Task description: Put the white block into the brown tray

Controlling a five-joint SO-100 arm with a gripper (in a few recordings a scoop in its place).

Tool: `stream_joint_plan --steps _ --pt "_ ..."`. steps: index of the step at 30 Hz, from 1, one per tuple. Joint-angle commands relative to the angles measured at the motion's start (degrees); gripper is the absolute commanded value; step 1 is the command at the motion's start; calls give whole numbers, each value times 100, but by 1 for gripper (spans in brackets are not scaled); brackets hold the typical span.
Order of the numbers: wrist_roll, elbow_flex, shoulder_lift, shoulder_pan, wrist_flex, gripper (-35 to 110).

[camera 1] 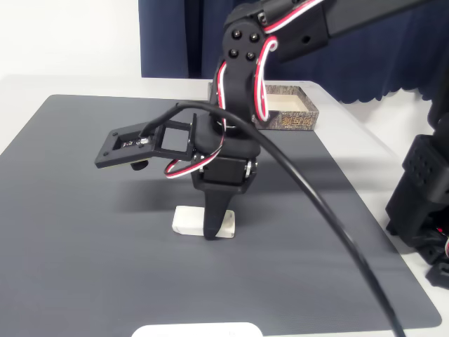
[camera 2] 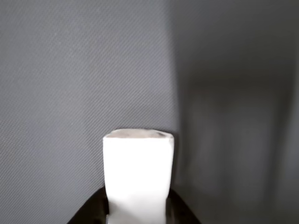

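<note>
1. In the fixed view we see the white block [camera 1: 191,220] lying flat on the dark grey mat [camera 1: 84,246] that covers the table [camera 1: 70,84], in the middle of the mat toward the front.
2. The black arm [camera 1: 242,77] reaches straight down, and the tip of its jaws [camera 1: 212,228] comes down on the block's right part, reaching the mat.
3. In the wrist view the white block [camera 2: 138,172] sits between two dark fingers [camera 2: 96,210], which press against its two long sides, so we read the jaws as closed narrowly on the block; it seems to rest on the mat [camera 2: 70,70].
4. The brown tray [camera 1: 291,112] stands at the far edge of the mat, behind the arm, well apart from the block.
5. A thick black cable [camera 1: 330,210] runs from the arm toward the lower right of the fixed view.
</note>
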Motion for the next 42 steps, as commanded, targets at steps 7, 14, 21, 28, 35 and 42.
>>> stream_joint_plan --steps 7,14,21,28,35,42 --pt "62 -141 501 -167 -9 11" --pt "220 -105 1512 -105 492 9" --pt "220 -229 2101 272 870 8" --pt "185 -255 2039 861 940 7" --pt "-97 -967 1731 2013 1582 6" --pt "-1116 -2329 765 3806 2408 6"
